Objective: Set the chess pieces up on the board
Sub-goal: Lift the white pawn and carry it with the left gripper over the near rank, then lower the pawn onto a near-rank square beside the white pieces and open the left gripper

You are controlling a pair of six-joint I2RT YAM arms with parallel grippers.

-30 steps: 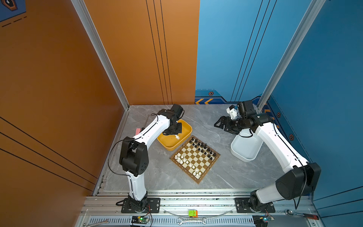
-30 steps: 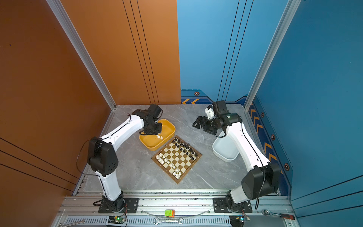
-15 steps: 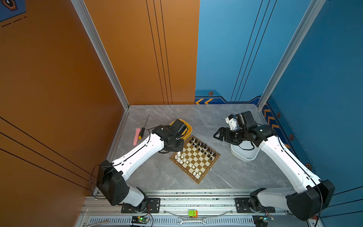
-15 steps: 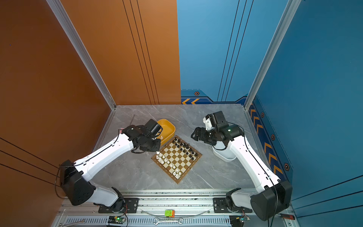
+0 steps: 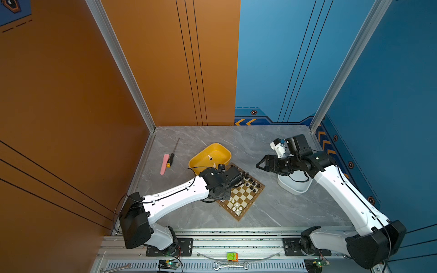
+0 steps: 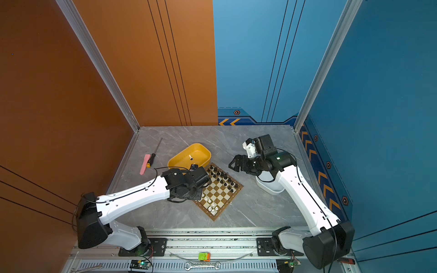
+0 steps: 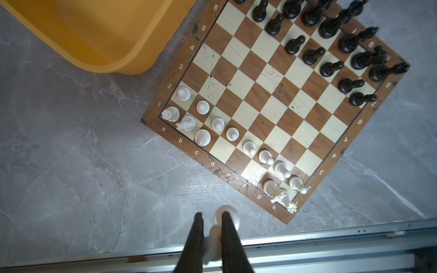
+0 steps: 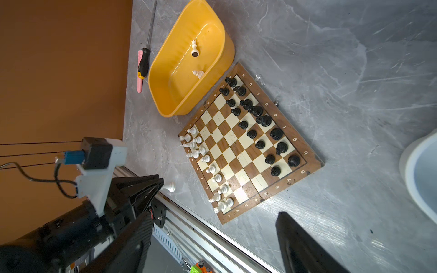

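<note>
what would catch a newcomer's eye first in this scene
The board sits mid-way on the grey table. The black pieces are lined up along one edge, and the white pieces opposite have gaps in their back row. Next comes the left claw, shut on a white piece beside the board's white side. The yellow tray next to the board holds two more white pieces.

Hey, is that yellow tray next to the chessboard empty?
No, the right wrist view shows a white chess piece and a second white piece lying inside the yellow tray.
</note>
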